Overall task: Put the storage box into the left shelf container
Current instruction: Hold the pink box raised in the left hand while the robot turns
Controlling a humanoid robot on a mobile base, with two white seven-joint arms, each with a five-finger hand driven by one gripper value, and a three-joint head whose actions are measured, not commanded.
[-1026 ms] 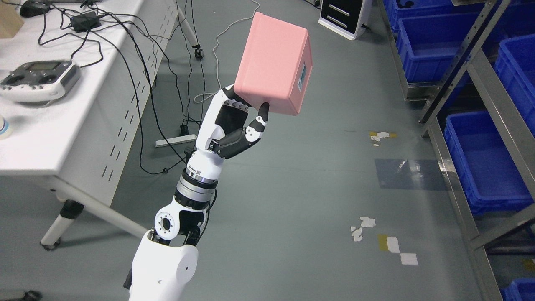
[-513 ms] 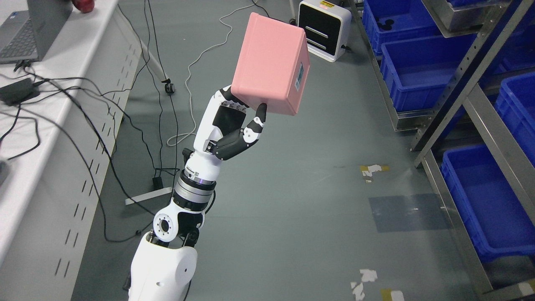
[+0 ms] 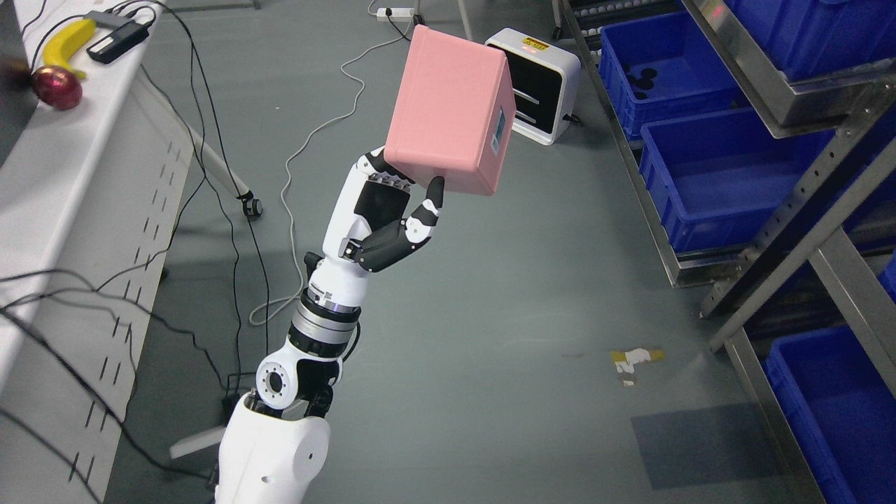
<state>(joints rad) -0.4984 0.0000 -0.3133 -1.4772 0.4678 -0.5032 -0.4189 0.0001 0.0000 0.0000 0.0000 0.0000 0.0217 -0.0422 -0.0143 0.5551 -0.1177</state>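
Above the grey floor (image 3: pixel 490 336), well left of the metal shelf rack (image 3: pixel 805 238), the pink rectangular storage box (image 3: pixel 448 112) is held up in the air, tilted, with a small label on its right side face. The left hand (image 3: pixel 385 217), white with black finger segments, grips the box at its lower corner: thumb (image 3: pixel 430 203) pressed against the near bottom edge, the other fingers (image 3: pixel 381 168) curled behind the lower left edge, so the fingers are clamped on the box. The left arm rises from the lower left of the frame. The box is apart from the rack and not inside any bin.

On the rack, blue plastic bins (image 3: pixel 721 168) sit open on several levels. Behind the box, a white and black floor unit (image 3: pixel 539 84) stands on the floor. Left of the box, a white table (image 3: pixel 77 210) carries a yellow banana (image 3: pixel 66 42), a dark red apple (image 3: pixel 56 87) and black cables (image 3: pixel 210 175).
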